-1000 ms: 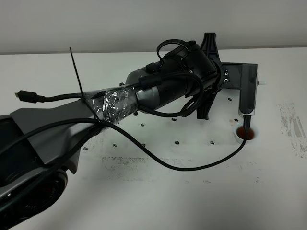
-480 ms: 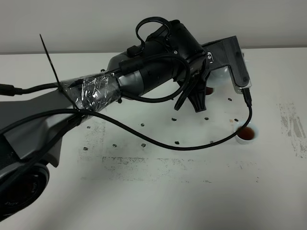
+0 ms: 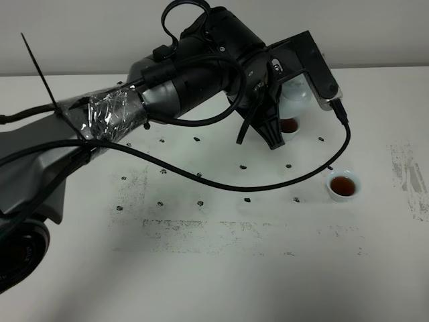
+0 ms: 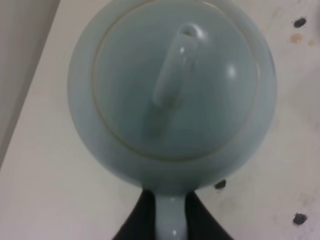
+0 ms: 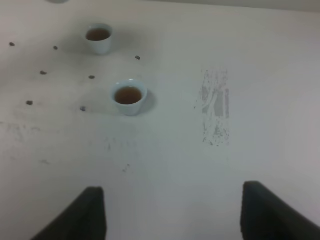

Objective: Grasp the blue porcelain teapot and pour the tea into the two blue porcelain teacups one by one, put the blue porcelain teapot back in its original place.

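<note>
The blue porcelain teapot [image 4: 170,90] fills the left wrist view from above, lid and knob on, and its handle [image 4: 170,225] sits clamped between two black fingers. From the high camera only a pale part of the teapot [image 3: 295,92] shows under the wrist camera mount, at the far middle of the table, where my left gripper [image 3: 277,111] is shut on it. Two blue porcelain teacups hold brown tea: one teacup [image 3: 344,185] stands free at the right, the other teacup [image 3: 289,125] is half hidden behind the gripper. My right gripper [image 5: 175,215] is open above bare table, with both teacups [image 5: 129,96] [image 5: 98,37] beyond it.
The white table [image 3: 201,268] is dotted with small dark specks and has a scuffed grey patch [image 3: 409,176] near its right edge. A black cable [image 3: 221,184] hangs from the left arm and sags over the table's middle.
The left arm has swung back and leftward with the teapot, away from the right teacup, which now stands uncovered and full. The cable followed.
</note>
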`<state>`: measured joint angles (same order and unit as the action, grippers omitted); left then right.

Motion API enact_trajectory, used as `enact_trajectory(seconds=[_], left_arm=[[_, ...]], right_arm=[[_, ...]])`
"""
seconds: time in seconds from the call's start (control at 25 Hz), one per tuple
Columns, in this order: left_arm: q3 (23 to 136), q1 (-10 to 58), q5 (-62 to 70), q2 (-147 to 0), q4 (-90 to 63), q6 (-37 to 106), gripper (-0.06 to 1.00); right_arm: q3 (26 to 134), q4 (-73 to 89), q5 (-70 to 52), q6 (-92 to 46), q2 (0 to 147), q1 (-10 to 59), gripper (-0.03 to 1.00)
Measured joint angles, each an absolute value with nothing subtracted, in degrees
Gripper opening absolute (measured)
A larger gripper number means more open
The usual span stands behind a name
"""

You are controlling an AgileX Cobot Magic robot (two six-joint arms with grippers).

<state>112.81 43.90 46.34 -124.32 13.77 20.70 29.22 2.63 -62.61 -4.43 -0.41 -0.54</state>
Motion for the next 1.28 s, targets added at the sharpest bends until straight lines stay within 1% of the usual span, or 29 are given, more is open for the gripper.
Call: enact_trajectory(seconds=[0.44,0.64,0.76,0.96,1.12,1.28], left_arm=[[112.8,42.6,48.6,-124.3,16.1,18.6,0.03],[111.2,40.4,48.7,-123.1,15.6,16.4,0.03],[105.1,38.5,44.5,-119.4,15.3,14.1,0.03],[90.1,36.7,37.0,-110.9,17.8,10.1,0.03],[81.5,33.6,35.5,-108.0,20.3,4.9,0.03],[75.5,30.5,34.9,-107.7,20.7,3.2,0.03]], right_arm=[[29.2,2.6,-62.6,-4.4,-0.4,-0.5,0.59],[29.2,2.6,-62.6,-4.4,-0.4,-0.5,0.59],[29.2,2.6,-62.6,-4.4,-0.4,-0.5,0.59],[29.2,2.6,-62.6,-4.4,-0.4,-0.5,0.59],[29.2,2.6,-62.6,-4.4,-0.4,-0.5,0.59],[29.2,2.6,-62.6,-4.4,-0.4,-0.5,0.59]])
